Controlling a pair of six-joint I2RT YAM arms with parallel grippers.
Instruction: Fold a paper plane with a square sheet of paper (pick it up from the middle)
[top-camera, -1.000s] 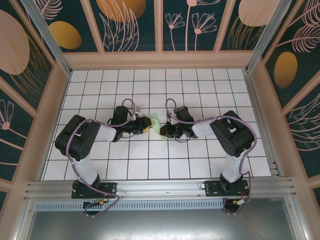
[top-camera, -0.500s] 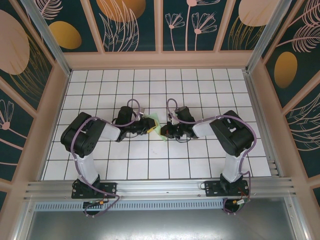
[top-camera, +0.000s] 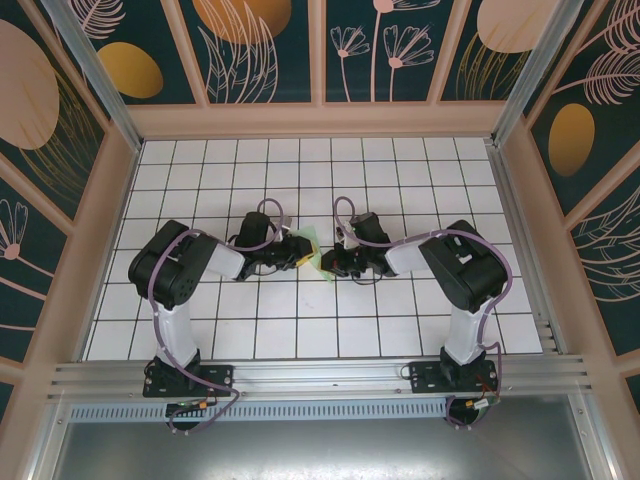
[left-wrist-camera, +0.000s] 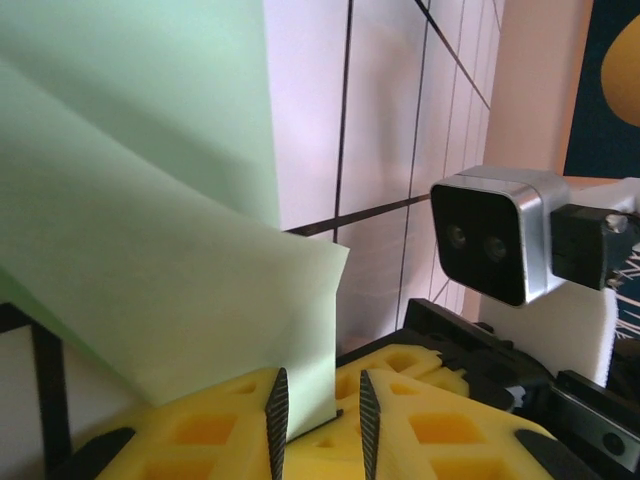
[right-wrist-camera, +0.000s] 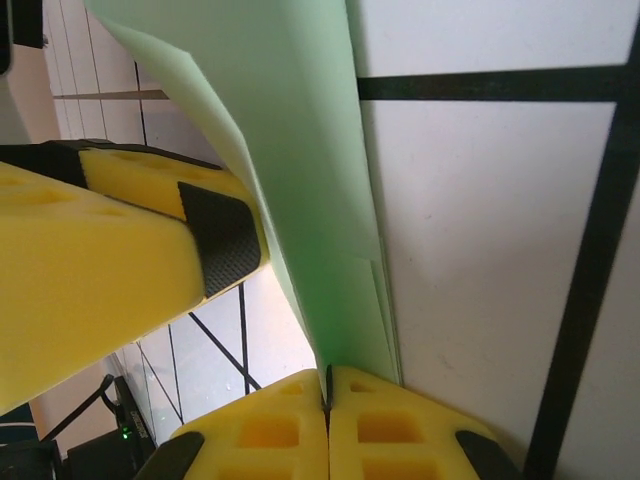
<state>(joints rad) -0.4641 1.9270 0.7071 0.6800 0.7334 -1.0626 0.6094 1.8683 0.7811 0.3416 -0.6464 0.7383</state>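
The square sheet of paper (top-camera: 312, 245), pale mint green and folded into layers, rests on the tiles at the table's middle, held by my right gripper only. My right gripper (top-camera: 326, 262) comes in from the right. In the right wrist view its yellow jaws (right-wrist-camera: 327, 372) are pressed together on the paper's folded edge (right-wrist-camera: 320, 200). My left gripper (top-camera: 299, 256) comes in from the left. In the left wrist view its black pads (left-wrist-camera: 322, 376) stand apart, and a flap of the paper (left-wrist-camera: 180, 280) hangs in the gap against the left pad (left-wrist-camera: 277, 420).
White tiled table (top-camera: 300, 330) with black grid lines, walled by a pale frame (top-camera: 320, 120) on three sides. The right arm's wrist camera (left-wrist-camera: 490, 235) sits close in front of my left gripper. One left finger (right-wrist-camera: 110, 260) shows beside the paper in the right wrist view.
The left arm's elbow has swung toward the centre and its gripper has edged closer to the paper, jaws narrowing slightly. The right gripper has stayed put, holding the paper.
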